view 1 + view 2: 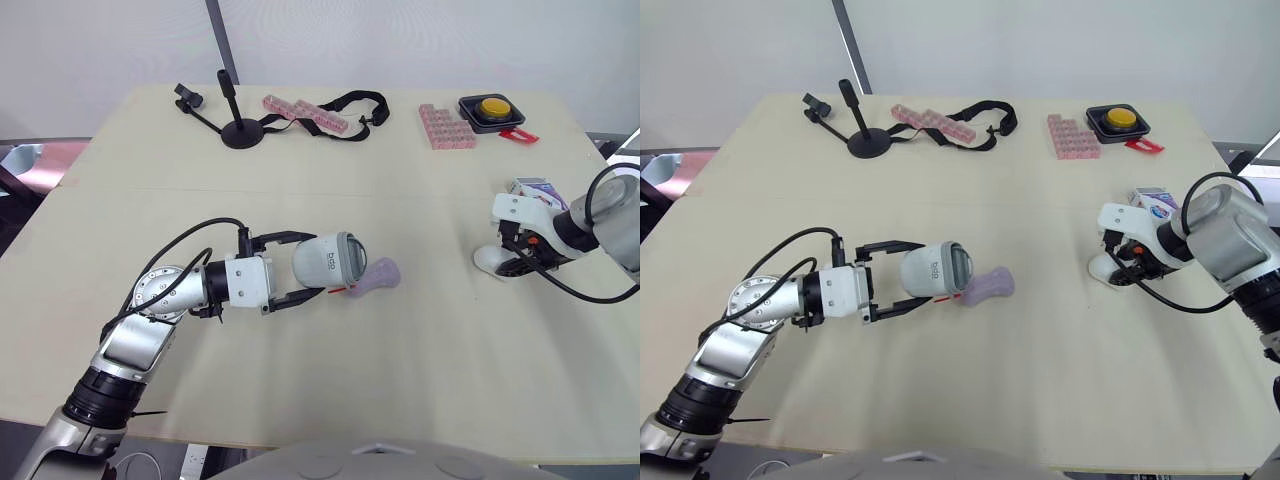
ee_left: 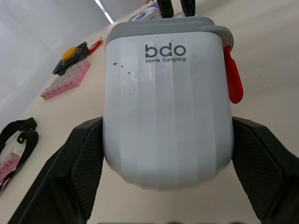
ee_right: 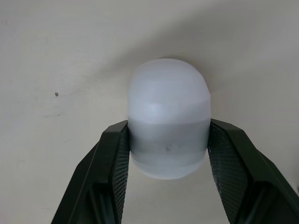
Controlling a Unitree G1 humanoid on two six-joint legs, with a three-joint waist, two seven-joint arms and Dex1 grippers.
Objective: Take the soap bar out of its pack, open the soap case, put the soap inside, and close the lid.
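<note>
The left arm lay low over the table [image 1: 420, 400], forearm reaching forward and inward, wrist level. The left gripper [image 1: 306, 266] was spread wide and clamped on the soap case [image 2: 168, 98], one black finger [image 2: 84, 163] against each side of the white body. The case lay on its side with its grey lid on, pointing away from the wrist, and a red tab [image 2: 232, 81] showed at the lid edge. A lilac piece [image 1: 376, 275] lay just beyond the lid; contact could not be determined. The right arm was bent inward with its wrist angled down to the tabletop. The right gripper [image 3: 169, 135] was partly open and pinching the white soap bar [image 1: 490, 261], which rested on the table. The soap pack [image 1: 537, 189] lay near that gripper, behind its wrist.
</note>
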